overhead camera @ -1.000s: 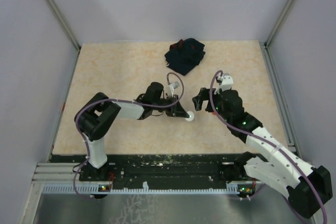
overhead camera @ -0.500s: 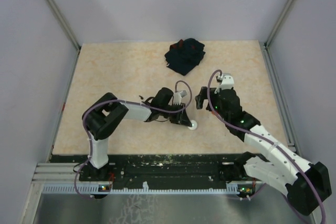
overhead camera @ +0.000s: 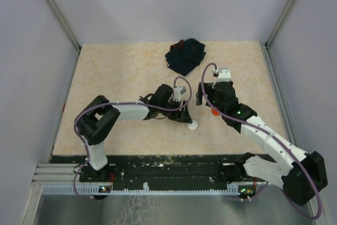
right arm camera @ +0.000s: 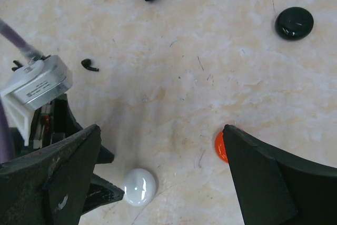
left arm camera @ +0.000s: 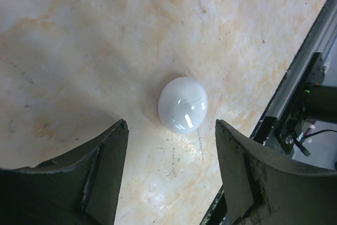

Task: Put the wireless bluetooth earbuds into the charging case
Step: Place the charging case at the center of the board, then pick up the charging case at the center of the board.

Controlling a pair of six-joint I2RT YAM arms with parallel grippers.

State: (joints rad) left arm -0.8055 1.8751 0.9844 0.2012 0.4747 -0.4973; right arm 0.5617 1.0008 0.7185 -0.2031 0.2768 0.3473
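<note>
Well, both grippers are open, the earbuds are loose on the table [right arm camera: 174, 82], and no case is open.

My left gripper [left arm camera: 170, 140] hangs with jaws apart over the glossy white case [left arm camera: 182, 104], not touching it. My right gripper [right arm camera: 161, 130] is spread wide and holds nothing. The orange case [right arm camera: 219, 146] is half hidden by one finger, and the black case [right arm camera: 294, 22] sits well apart. One black earbud [right arm camera: 90, 65] lies near the left wrist. A pale speck in the left wrist view may be a white one; I can't be sure. I judge the buds light, hard and slick, so I'd pinch across the bulb, not the stem.
</note>
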